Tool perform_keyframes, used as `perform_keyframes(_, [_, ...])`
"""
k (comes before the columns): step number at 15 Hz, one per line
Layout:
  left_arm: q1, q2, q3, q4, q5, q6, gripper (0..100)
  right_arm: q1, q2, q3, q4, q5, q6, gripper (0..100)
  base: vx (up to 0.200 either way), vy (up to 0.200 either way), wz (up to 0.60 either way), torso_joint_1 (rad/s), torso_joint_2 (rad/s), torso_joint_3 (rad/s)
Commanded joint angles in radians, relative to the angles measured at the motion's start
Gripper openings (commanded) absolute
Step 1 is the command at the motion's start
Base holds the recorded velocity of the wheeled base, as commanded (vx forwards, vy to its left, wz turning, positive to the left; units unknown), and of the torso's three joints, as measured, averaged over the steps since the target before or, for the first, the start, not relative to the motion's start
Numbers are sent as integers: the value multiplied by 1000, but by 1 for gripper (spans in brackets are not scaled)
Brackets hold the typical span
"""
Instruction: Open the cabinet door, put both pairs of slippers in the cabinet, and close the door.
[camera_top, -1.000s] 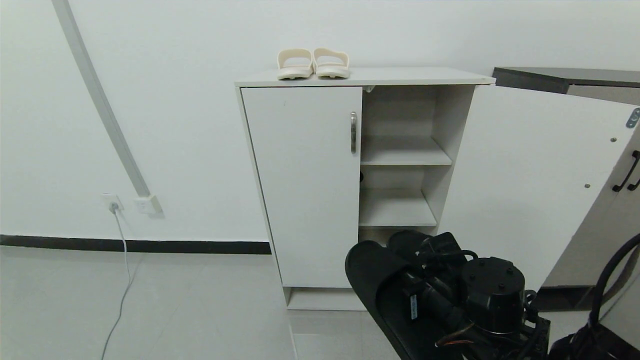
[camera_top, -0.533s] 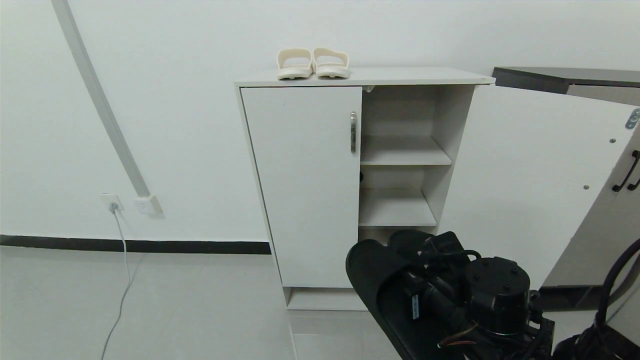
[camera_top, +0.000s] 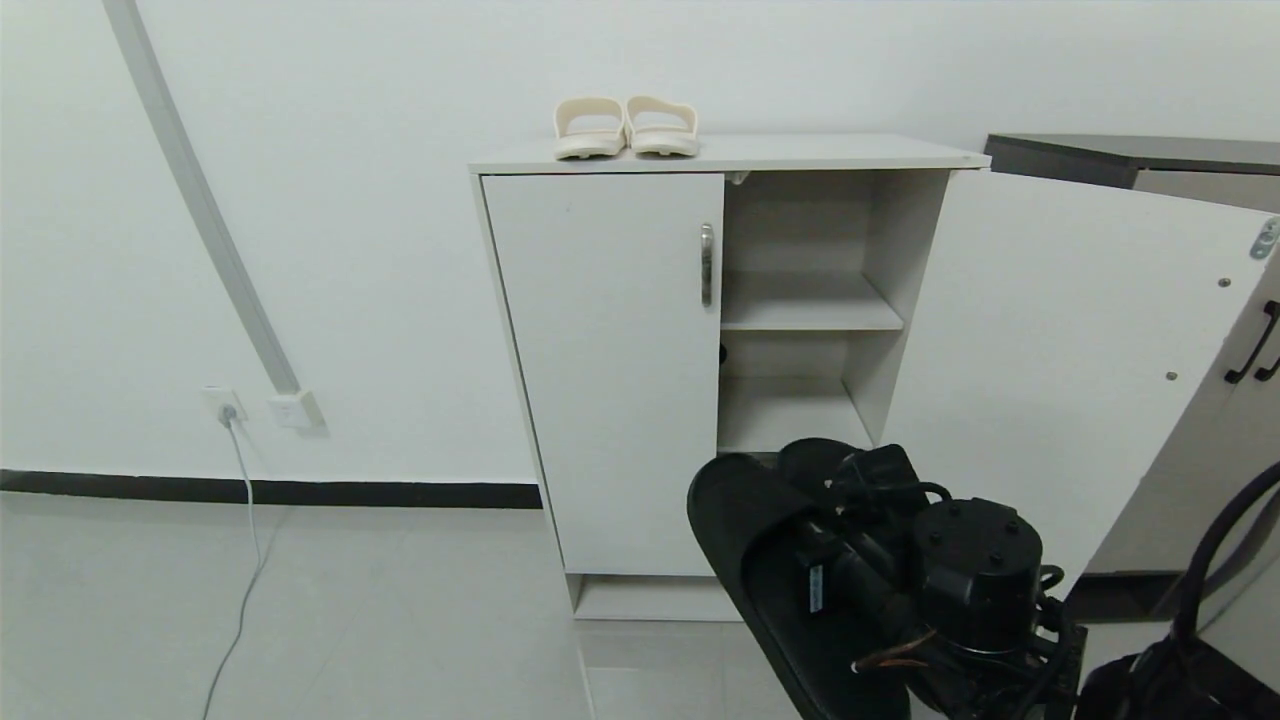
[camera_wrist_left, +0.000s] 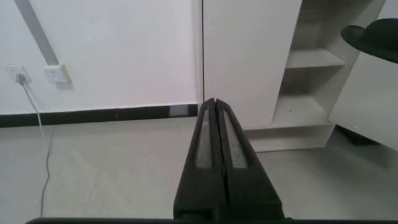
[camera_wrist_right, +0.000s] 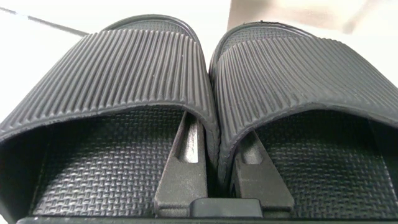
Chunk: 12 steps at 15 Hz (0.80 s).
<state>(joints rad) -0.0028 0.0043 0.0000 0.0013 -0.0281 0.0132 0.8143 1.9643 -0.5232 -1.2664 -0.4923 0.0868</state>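
I view a white cabinet (camera_top: 850, 152) standing against the wall. Its left door (camera_top: 610, 370) is closed and carries a metal handle (camera_top: 706, 264); its right door (camera_top: 1050, 340) is swung wide open, exposing an upper shelf (camera_top: 805, 305) and a lower shelf (camera_top: 785, 415), both bare. A pair of cream slippers (camera_top: 626, 127) sits side by side on the cabinet top, above the closed door. The right gripper (camera_wrist_right: 217, 146) holds a pair of black slippers (camera_top: 745, 520) before the open half of the cabinet, low down, toes toward the opening. In the right wrist view one finger lies inside each slipper, and the jaws are clamped on the two adjoining inner walls, pressing the pair together. The left gripper (camera_wrist_left: 215, 106) hangs over the bare tiled floor (camera_top: 400, 620), well to the left of the open compartment, its jaws pressed together with nothing between them. On the wall to the left I note a socket (camera_top: 222, 405) with a grey cable (camera_top: 245, 560) trailing to the floor. A dark-topped unit (camera_top: 1150, 155) stands behind the open door.
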Motion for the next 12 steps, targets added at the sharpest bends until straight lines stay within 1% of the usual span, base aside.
perform_keyframes(1, [0,-3,0,0,4,-1,0,8,97,-152,56,-118,47,0,0,0,0,0,0,0])
perform_keyframes(2, [0,-3,0,0,4,-2,0,19,110,-209,130,-141,90,0,0,0,0,0,0,0])
perform_keyframes(3, [0,-3,0,0,4,-2,0,22,113,-222,151,-146,100,0,0,0,0,0,0,0])
perform_keyframes(4, [0,-3,0,0,4,-2,0,37,128,-317,282,-189,185,0,0,0,0,0,0,0])
perform_keyframes(5, [0,-3,0,0,4,-2,0,43,171,-408,372,-273,238,0,0,0,0,0,0,0])
perform_keyframes(6, [0,-3,0,0,4,-2,0,43,197,-431,375,-308,243,0,0,0,0,0,0,0])
perform_keyframes(7, [0,-3,0,0,4,-2,0,42,200,-429,377,-311,245,0,0,0,0,0,0,0])
perform_keyframes(12, [0,-3,0,0,4,-4,0,31,208,-419,372,-316,246,0,0,-200,0,2,2,1])
